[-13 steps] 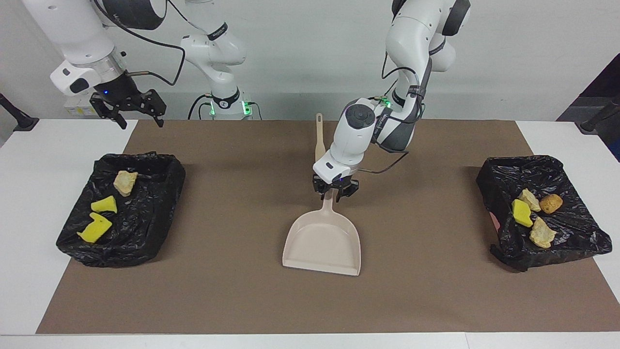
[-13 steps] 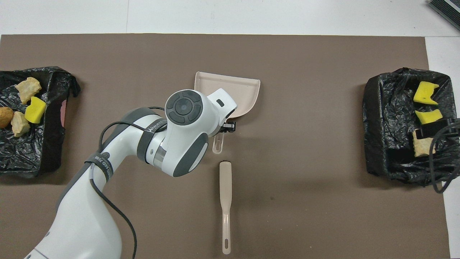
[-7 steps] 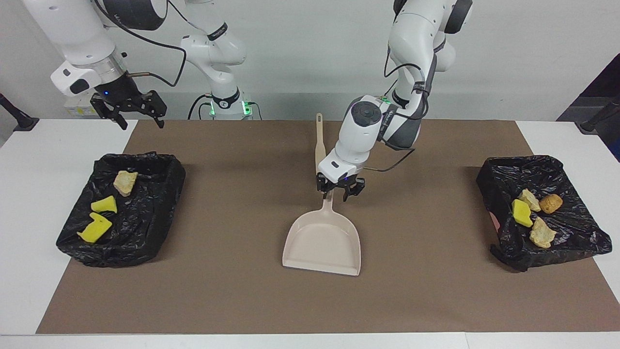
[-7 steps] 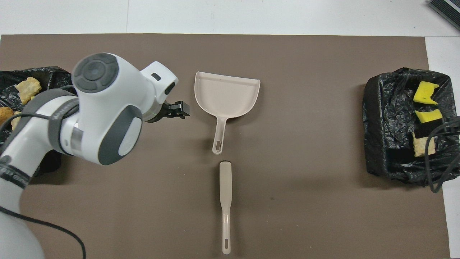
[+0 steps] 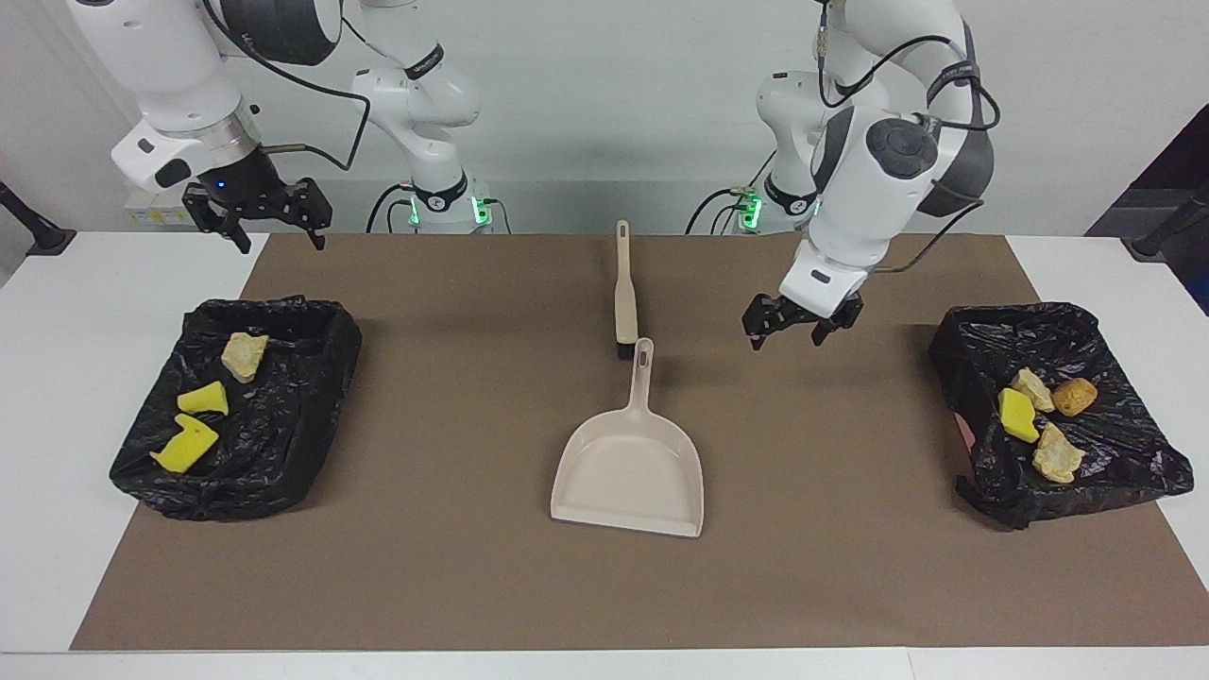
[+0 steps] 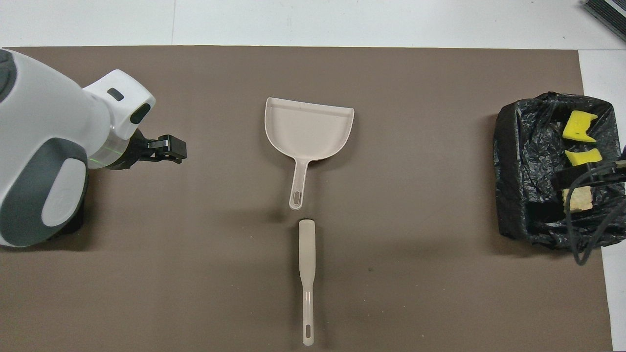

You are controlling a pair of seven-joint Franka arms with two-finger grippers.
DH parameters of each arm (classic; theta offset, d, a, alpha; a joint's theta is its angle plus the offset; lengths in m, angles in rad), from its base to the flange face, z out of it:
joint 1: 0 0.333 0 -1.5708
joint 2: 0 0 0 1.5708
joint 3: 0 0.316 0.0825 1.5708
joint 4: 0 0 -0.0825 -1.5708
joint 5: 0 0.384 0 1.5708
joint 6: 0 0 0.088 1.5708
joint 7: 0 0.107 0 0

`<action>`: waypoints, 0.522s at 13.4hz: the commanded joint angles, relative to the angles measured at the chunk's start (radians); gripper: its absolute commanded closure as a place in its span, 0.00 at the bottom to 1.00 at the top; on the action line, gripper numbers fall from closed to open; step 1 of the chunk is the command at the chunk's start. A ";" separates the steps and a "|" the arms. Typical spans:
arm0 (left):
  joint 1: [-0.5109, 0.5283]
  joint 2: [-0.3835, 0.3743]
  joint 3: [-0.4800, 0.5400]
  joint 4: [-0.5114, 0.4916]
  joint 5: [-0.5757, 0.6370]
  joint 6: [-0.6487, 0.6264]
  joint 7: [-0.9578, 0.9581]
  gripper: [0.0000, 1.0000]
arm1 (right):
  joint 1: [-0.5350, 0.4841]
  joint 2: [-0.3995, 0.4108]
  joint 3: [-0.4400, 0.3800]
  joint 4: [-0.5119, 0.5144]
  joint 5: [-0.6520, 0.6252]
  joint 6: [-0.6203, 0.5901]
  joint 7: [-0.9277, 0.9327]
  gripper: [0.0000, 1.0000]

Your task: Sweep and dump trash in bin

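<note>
Let go of beige plastic dustpan (image 5: pixel 630 467), left gripper (image 5: pixel 799 326) swings off, jaws spread like right gripper's (image 5: pixel 257 213); just park clear, seven sponge-and-crumb trash scraps (image 5: pixel 1036 418) already binned.

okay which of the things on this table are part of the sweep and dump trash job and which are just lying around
Part of the job:
- dustpan
- brush
- bin at the right arm's end, three trash scraps inside
- bin at the left arm's end, four trash scraps inside

Just there:
- brown mat
- dark object at the table corner
</note>
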 commanded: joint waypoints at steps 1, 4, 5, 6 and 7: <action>0.056 -0.043 -0.001 0.006 0.014 -0.087 0.121 0.00 | -0.003 0.010 0.004 0.021 0.015 -0.012 0.017 0.00; 0.120 -0.103 0.000 0.010 0.014 -0.148 0.264 0.00 | -0.001 0.010 0.004 0.021 0.015 -0.012 0.017 0.00; 0.136 -0.117 0.002 0.012 0.013 -0.162 0.270 0.00 | -0.003 0.010 0.004 0.021 0.015 -0.012 0.017 0.00; 0.139 -0.128 0.008 0.018 0.010 -0.173 0.270 0.00 | -0.003 0.010 0.004 0.021 0.015 -0.012 0.017 0.00; 0.139 -0.135 0.008 0.033 0.008 -0.190 0.269 0.00 | -0.003 0.010 0.004 0.021 0.015 -0.012 0.017 0.00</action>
